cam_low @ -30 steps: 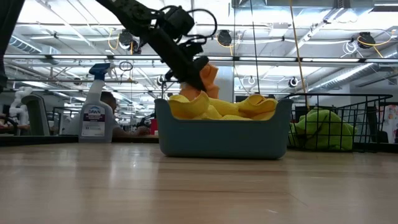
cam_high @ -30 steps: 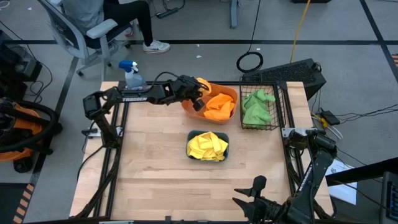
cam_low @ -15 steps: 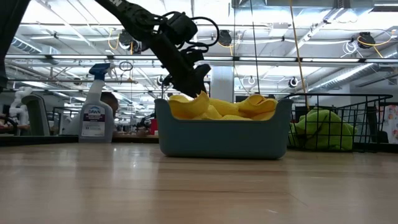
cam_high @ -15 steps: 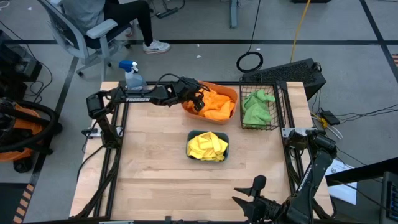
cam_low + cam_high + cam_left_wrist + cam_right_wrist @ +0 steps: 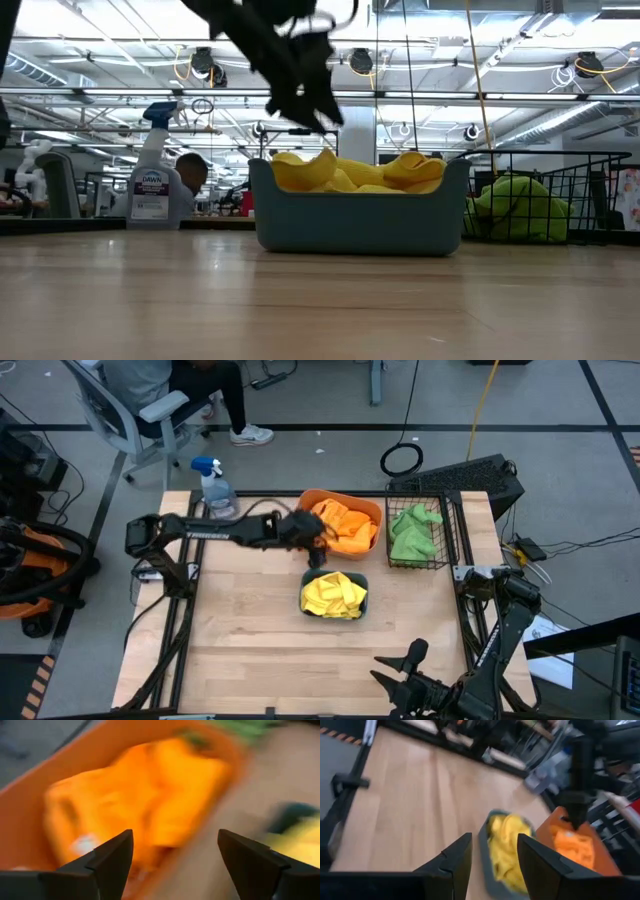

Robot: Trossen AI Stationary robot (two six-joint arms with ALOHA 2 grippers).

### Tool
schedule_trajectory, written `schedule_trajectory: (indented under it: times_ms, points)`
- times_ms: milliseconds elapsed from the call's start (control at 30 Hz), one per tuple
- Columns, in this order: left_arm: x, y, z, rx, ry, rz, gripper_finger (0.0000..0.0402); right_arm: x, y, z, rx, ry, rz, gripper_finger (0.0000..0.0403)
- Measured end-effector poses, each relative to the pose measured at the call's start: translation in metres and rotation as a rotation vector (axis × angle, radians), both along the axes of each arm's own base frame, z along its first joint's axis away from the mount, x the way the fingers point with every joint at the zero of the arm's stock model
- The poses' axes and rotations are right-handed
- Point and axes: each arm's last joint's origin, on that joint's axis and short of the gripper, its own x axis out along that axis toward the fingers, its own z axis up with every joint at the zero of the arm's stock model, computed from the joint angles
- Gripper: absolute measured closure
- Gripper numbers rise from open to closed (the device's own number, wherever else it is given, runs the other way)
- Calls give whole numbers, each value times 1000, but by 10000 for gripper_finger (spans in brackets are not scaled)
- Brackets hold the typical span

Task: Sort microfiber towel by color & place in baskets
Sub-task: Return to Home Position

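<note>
The left end effector [image 5: 318, 546] is hanging above the counter [image 5: 250, 650] at the near-left rim of the orange tub [image 5: 350, 495], over the narrow strip of bare wood that is separating this tub from the teal tray [image 5: 360, 215]. Its fingers [image 5: 112, 857] are standing wide apart and are holding nothing.

The orange towels [image 5: 348, 528] are lying heaped inside the orange tub, which is standing at the far edge of the counter. The yellow towels [image 5: 333, 595] are filling the teal tray, nearer to the middle of the counter and apart from the other two containers. The green towels [image 5: 412, 532] are lying in the black wire basket [image 5: 415, 565], which is sitting at the far right edge, close beside the tub.

A spray bottle [image 5: 214, 488] is standing at the far left corner, near the left arm. The whole near half of the counter and its left side are showing only bare wood.

The right end effector [image 5: 494, 842] is waiting high at the near right corner, with its fingers also parted and nothing between them. A person [image 5: 205, 380] is sitting beyond the far left corner.
</note>
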Motion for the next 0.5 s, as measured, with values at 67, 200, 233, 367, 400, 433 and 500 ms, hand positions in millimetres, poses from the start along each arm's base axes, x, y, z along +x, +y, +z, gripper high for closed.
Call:
schedule_trajectory:
  times_ms: [67, 200, 233, 367, 400, 433, 500]
  points:
    - [1, -25, 8, -7, -29, -92, 116, 3, -2, 1, -29, -34, -10, 255]
    - [2, -79, 19, 3, -63, -269, 137, 8, -6, 1, -81, -17, -11, 257]
    - [1, -91, 21, 10, -79, -300, 144, 10, -8, 1, -102, -4, -10, 261]
    - [-5, -142, 25, 102, -91, -384, 191, 14, -18, 1, -161, 39, -26, 288]
    - [-7, -154, 27, 126, -104, -410, 206, 15, -21, 0, -170, 48, -36, 299]
    - [-9, -165, 28, 146, -116, -455, 222, 15, -24, 0, -177, 62, -45, 311]
    - [-13, -187, 30, 184, -141, -546, 258, 16, -30, -1, -186, 113, -61, 338]
